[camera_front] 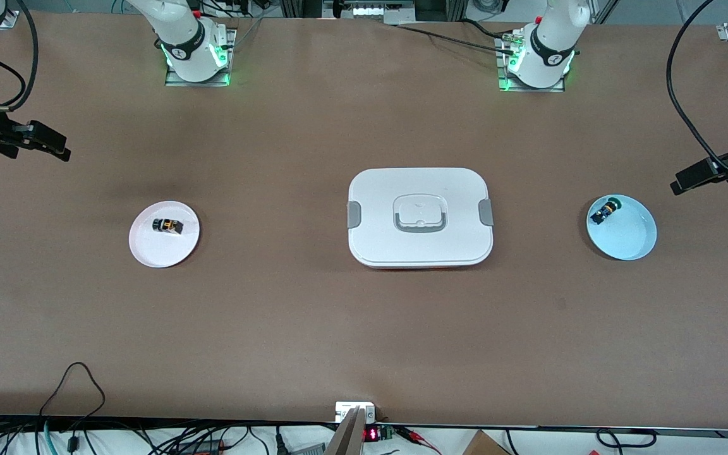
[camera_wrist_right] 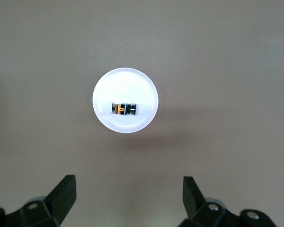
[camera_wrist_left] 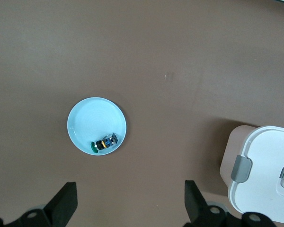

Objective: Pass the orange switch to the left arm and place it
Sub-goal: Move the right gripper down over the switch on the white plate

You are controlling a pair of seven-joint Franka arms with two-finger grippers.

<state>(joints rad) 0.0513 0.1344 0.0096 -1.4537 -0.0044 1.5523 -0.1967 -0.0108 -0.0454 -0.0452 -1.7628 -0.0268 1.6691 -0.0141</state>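
**Ana:** While both arms are waiting high at the two ends of the surface (camera_front: pixel 364 341), how much of the job is looking done to you?

**Ben:** None of it, I'd judge. Going from the front camera outward, the orange switch (camera_front: pixel 167 225) is lying on the white plate (camera_front: pixel 149 249) toward the right arm's end, and nothing is touching it. The box (camera_front: pixel 420 217) is sitting shut in the middle, between that plate and the pale blue plate (camera_front: pixel 629 243) toward the left arm's end, which is holding only a small black part with a green cap (camera_front: pixel 605 210).

**Ana:** And the hands?

**Ben:** The right hand (camera_wrist_right: pixel 128 198) is hanging over the surface near the white plate, fingers spread and pinching nothing. The left hand (camera_wrist_left: pixel 130 201) is hovering near the blue plate, also spread and empty. So the pickup, the carry past the box, the handover and the set-down are all still lying ahead.

**Ana:** Is one view giving you anything the others are missing?

**Ben:** The right wrist view is showing the switch's orange face clearly but no box. The left wrist view is catching a corner of the box beside the blue plate. Only the front view is showing the whole layout.
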